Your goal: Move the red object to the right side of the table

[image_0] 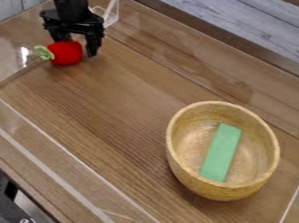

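The brown desk (112,110) has clear walls. The tool (69,41) hangs open right over the red object (66,54) at the far left corner, ready to grab it.

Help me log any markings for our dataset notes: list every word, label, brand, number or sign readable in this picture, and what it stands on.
None: no readable text anywhere.
The red object, the hand, the wooden bowl, the green block and the table all look plain, with no markings visible at this picture size.
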Robot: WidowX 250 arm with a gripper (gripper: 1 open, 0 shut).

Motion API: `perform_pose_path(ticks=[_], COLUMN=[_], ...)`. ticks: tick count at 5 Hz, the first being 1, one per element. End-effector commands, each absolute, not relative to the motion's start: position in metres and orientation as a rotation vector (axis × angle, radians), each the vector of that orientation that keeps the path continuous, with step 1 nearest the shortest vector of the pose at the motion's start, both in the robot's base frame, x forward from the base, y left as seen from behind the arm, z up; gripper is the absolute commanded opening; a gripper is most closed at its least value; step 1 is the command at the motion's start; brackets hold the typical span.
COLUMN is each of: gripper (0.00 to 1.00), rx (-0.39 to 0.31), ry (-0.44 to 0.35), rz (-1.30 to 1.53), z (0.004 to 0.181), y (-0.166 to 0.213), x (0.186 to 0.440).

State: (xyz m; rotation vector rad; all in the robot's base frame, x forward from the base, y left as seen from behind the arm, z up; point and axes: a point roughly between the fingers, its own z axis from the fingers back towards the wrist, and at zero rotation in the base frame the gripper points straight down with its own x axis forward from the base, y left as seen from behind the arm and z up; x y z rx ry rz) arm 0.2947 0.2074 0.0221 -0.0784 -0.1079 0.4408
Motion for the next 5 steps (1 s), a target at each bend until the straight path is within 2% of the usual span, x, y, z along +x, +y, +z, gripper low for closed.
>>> perform_pose_path(ticks=[1,3,5], gripper=[1.0,1.0,1.0], rx=[-0.076,-0.086,-0.092], ry=[-0.113,-0.108,-0.108], rz=[0.504,0.581,0.518], z=[0.036,0.048,0.049], y=[0.217,0.217,0.217], x=[0.285,0.291,0.299])
